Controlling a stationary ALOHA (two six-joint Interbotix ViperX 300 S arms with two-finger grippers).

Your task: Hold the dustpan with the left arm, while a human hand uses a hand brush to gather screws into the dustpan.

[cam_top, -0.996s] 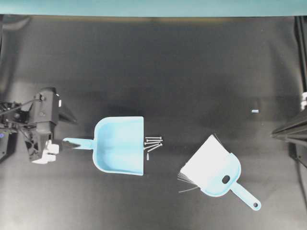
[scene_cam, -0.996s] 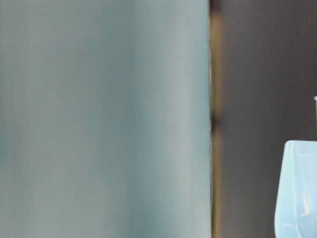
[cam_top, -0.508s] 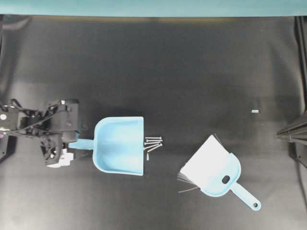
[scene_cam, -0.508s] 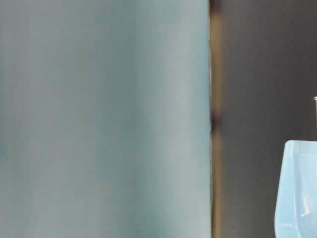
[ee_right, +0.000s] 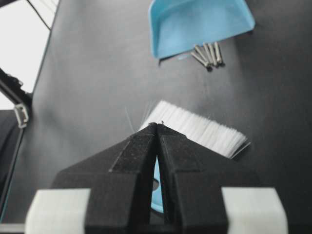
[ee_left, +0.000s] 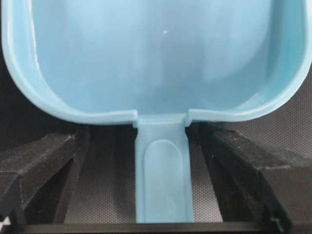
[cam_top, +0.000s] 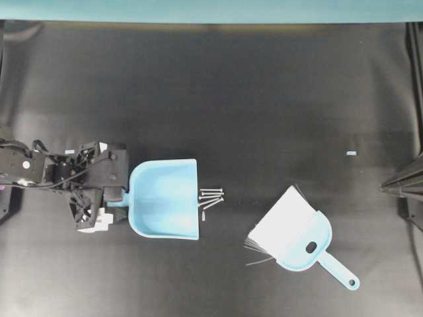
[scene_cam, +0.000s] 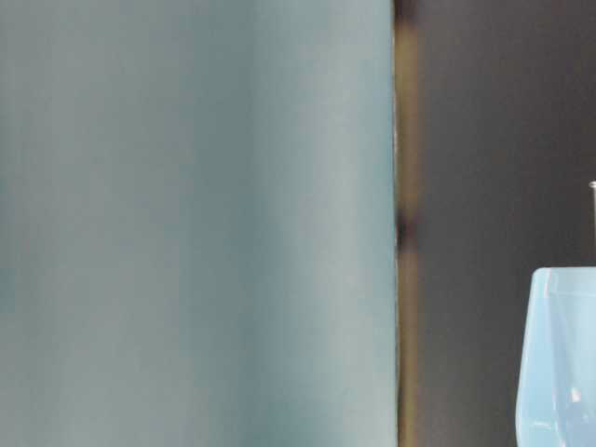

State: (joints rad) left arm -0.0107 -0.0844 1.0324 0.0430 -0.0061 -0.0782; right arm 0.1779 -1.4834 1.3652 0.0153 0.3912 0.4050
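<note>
left pincer (ee_left: 161, 190): spread wide, straddling dustpan (cam_top: 165, 208) handle, not gripping | right pincer (ee_right: 157, 127): clenched empty | screws (cam_top: 211, 196): at pan's front edge, ready for sweeping

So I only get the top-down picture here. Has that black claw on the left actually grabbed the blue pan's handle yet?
Observer: Not yet. The wrist camera shows the left gripper open, a finger on each side of the dustpan handle, with gaps on both sides.
Operator: Anything inside the pan?
Observer: No, its floor looks bare close up. The screws lie just outside its front edge.
Operator: And the other claw?
Observer: The right gripper is shut on nothing, pointing over the hand brush bristles.
</note>
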